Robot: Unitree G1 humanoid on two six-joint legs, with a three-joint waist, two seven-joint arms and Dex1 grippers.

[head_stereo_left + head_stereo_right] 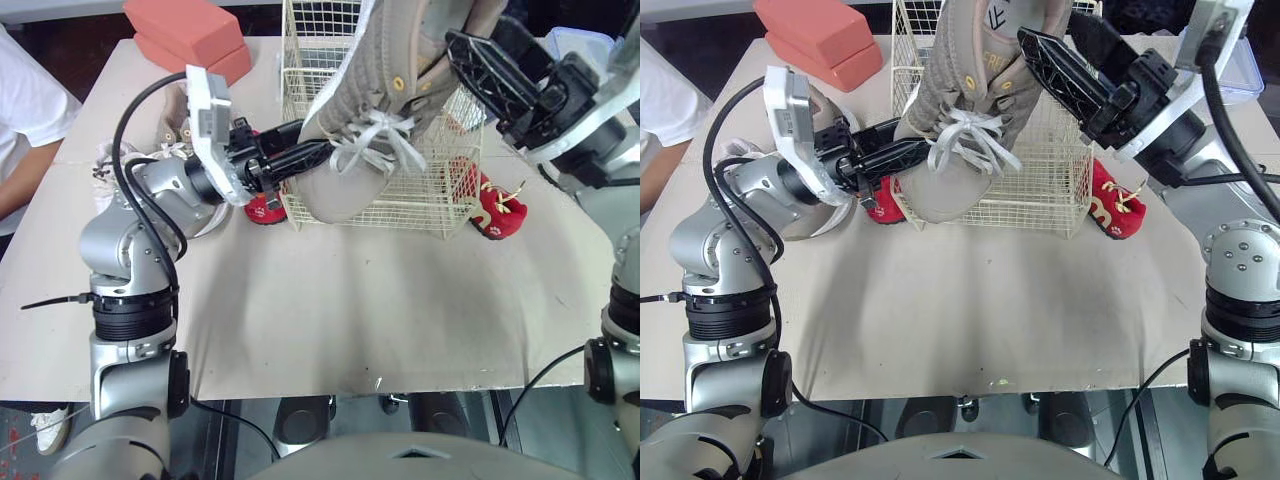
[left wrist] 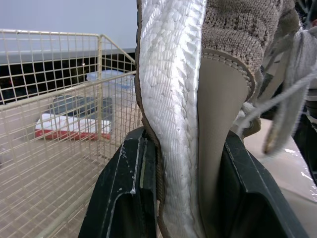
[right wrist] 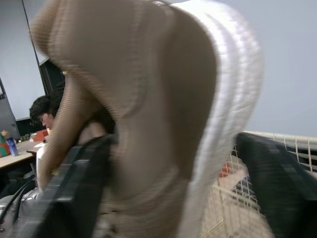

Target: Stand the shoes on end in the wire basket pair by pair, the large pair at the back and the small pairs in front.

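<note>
Sneaker (image 1: 940, 185) between left fingers (image 1: 890, 155), right fingers (image 1: 1060, 75); tongue print (image 1: 988, 60) illegible.

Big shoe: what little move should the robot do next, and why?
Probably lift the shoe a little higher and carry it back over the basket rim. The left end effector clamps it toe down and the right end effector is open around it, but the toe hangs in front of the basket's front wall, not inside, and the large pair belongs at the back.

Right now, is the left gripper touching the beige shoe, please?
Touching. The left wrist view shows the fingers of the left gripper pressed against both sides of the beige shoe.
</note>
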